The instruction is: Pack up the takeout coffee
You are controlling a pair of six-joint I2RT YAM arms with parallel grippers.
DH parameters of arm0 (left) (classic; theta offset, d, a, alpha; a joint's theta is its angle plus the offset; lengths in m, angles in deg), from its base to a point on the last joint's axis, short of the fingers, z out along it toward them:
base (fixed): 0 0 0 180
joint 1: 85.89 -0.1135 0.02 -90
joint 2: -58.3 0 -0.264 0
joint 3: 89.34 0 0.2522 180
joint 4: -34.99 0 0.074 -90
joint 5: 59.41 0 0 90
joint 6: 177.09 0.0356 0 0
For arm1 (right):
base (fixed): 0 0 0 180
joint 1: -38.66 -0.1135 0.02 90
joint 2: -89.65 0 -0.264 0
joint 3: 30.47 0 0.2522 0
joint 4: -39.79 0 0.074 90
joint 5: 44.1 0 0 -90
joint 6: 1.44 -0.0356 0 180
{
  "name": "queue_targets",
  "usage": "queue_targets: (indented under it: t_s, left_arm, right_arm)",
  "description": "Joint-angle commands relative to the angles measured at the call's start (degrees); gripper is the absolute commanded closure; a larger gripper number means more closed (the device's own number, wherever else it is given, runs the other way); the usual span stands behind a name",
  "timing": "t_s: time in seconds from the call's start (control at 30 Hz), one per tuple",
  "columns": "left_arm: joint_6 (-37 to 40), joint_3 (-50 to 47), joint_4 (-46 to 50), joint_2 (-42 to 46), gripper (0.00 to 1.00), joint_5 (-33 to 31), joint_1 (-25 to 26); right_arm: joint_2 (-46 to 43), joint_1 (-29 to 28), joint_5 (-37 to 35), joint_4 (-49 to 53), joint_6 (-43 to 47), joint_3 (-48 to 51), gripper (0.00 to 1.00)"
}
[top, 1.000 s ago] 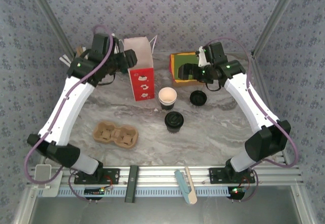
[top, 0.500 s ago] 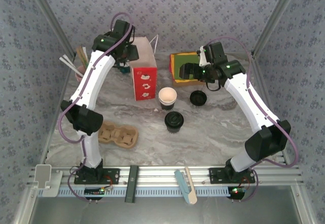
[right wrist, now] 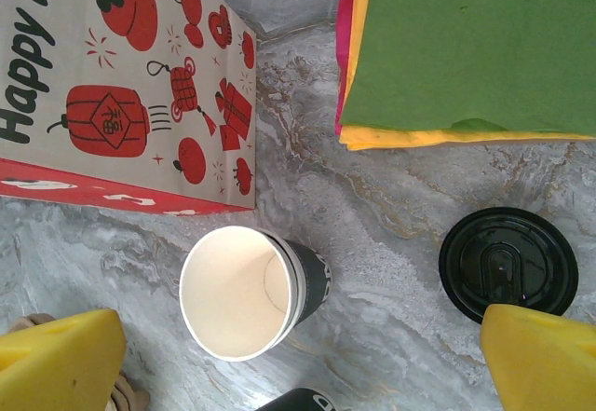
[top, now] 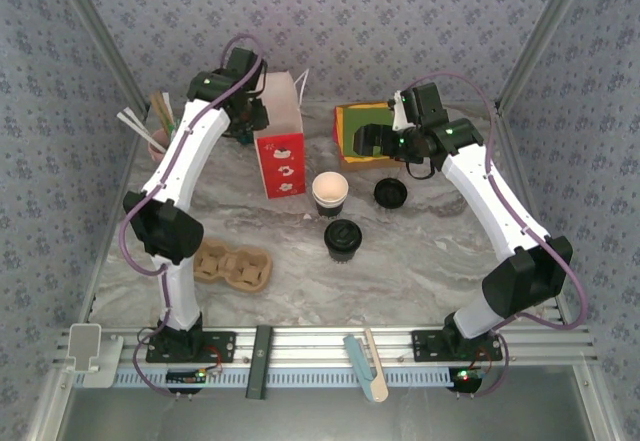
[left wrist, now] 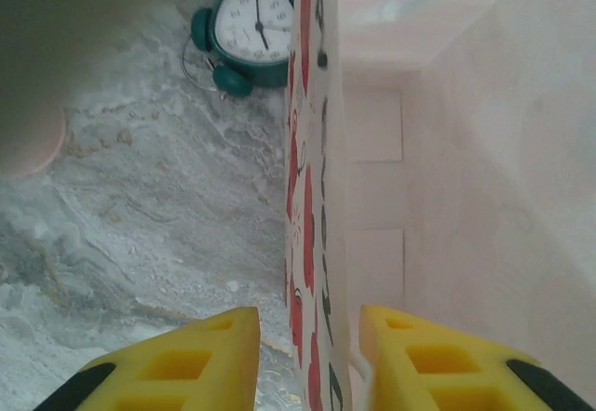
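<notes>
The right jaws stand wide open above the worktop [right wrist: 391,243], and the open cup [right wrist: 244,290] sits upright beneath the gap between them, nearer their left finger; it looks empty, white inside down to the bottom. The loose black lid [right wrist: 507,264] lies flat just beside their right finger, apart from the cup. The lidded cup [top: 342,238] stands near the open one, on the wrist side of these jaws. The left jaws are partly open astride the side wall of the paper bag [left wrist: 317,197], one finger outside and one inside, with a thin gap showing on each side. Both cups are probably light and thin-walled, so a hard squeeze would crease them; the open one gives most at its rim, so mid-body below the rolled edge seems the safest hold. The lid looks smooth and shallow, likely slippery, best pinched across its edge
</notes>
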Motion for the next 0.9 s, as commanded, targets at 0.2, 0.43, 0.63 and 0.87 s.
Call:
queue_targets:
  t_s: [0.2,0.43,0.63,0.87]
  left_arm:
    - [-2.23,-4.56,0.06,3.99,0.93,1.93,0.15]
    - [-5.35,-13.07,-0.92,11.86,0.97,3.17,1.79]
    - [-10.11,-24.07,-4.43,19.49,0.97,5.59,3.55]
    - [-18.67,-33.92,-9.91,26.41,0.98,7.97,5.43]
  right_arm:
    - [0.27,0.08,1.08,-0.79,-0.23,0.31,0.0]
    - [-0.05,-0.66,1.85,-1.72,-0.5,2.02,0.0]
    - [0.21,-1.73,2.25,-2.15,-0.76,2.56,0.0]
    - [0.98,-3.44,2.32,-2.12,-0.86,2.34,0.0]
